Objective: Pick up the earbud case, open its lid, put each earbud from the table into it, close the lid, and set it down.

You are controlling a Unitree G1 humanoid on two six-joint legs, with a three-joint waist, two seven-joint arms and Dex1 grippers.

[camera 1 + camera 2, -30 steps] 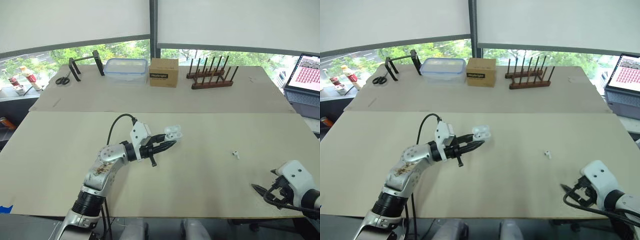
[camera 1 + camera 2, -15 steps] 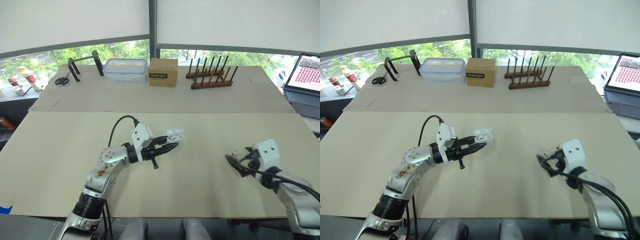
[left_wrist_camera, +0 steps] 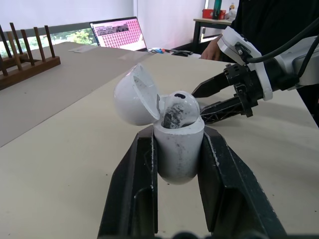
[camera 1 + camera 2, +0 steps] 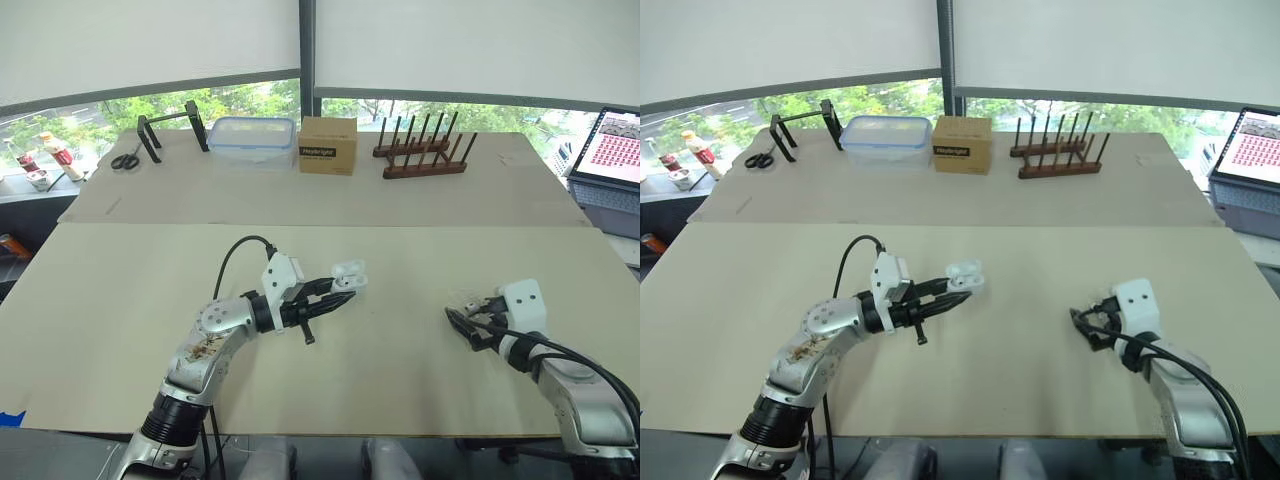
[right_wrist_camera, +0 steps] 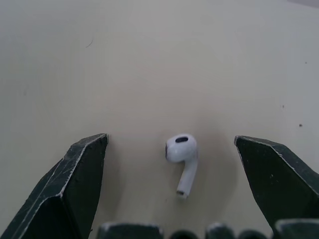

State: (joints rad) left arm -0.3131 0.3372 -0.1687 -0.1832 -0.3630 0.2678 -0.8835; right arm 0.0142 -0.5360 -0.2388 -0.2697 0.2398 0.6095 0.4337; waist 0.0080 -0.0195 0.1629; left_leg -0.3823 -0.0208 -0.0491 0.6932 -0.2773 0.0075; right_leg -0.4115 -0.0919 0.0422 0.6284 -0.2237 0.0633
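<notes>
My left gripper [image 4: 335,291] is shut on the white earbud case [image 4: 348,276], held a little above the middle of the table. In the left wrist view the case [image 3: 178,149] stands upright between the fingers, its lid [image 3: 132,97] swung open and one earbud [image 3: 177,107] seated inside. The other earbud [image 5: 181,153] lies flat on the table to the right. My right gripper [image 4: 462,322] is open and low over it, a finger on either side, neither touching it.
At the table's far side stand a cardboard box [image 4: 328,144], a clear plastic container [image 4: 252,140], a wooden peg rack [image 4: 425,150], a black stand [image 4: 170,128] and scissors [image 4: 125,160]. A laptop [image 4: 610,150] sits at the far right. A person in dark clothes [image 3: 269,20] is beyond the table.
My right arm swung in from the table's front right edge to the earbud, and its open fingers now straddle it. The left gripper with the case stayed almost still.
</notes>
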